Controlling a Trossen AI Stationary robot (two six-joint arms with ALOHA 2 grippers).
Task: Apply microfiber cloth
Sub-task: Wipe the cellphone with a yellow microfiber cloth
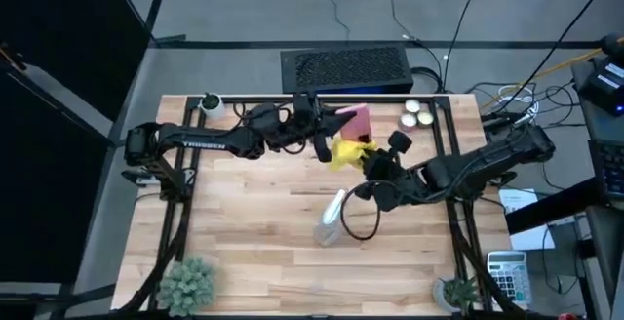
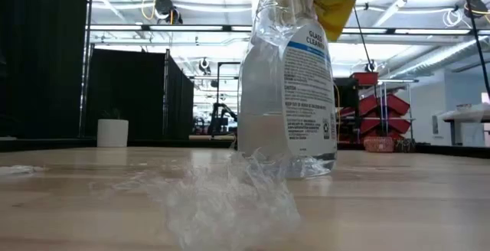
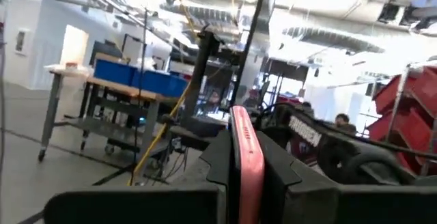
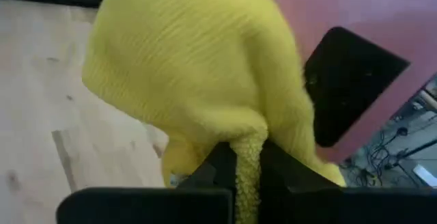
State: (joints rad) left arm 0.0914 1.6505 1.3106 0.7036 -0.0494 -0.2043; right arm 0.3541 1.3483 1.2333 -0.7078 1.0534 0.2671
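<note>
The right pincer [image 1: 363, 164] pinches the yellow cloth [image 1: 348, 153], holding it up above the wooden counter [image 1: 263, 232]. In the right wrist view a fold of the cloth [image 4: 205, 80] is squeezed between the two dark fingers [image 4: 215, 166] and the rest bunches out ahead of them, against the pink phone [image 4: 382, 19] just beyond. The phone's dark camera block shows on that pink face, right beside the cloth.

The left pincer [image 1: 327, 135] is pressed together on the pink phone [image 1: 357, 120], gripping it by its sides. In the left wrist view the phone [image 3: 244, 156] stands edge-on between the fingers [image 3: 218, 159], rising straight out ahead of them. In the view from above, the phone sits just past the left pincer's tips and the cloth hangs right below it, the two touching or very nearly so, with the two pincers close together near the far middle of the counter.

A clear spray bottle [image 1: 331, 220] stands on the counter near the right pincer, on the side toward the front edge, beside a loop of black cable [image 1: 361, 220]. In the low view the bottle [image 2: 287, 83] fills the foreground, with the yellow cloth [image 2: 333, 6] showing behind its top. Three small white round things [image 1: 417, 113] sit at the far right of the counter, beyond the right arm, and a small white pot [image 1: 210, 105] stands at the far left corner.
</note>
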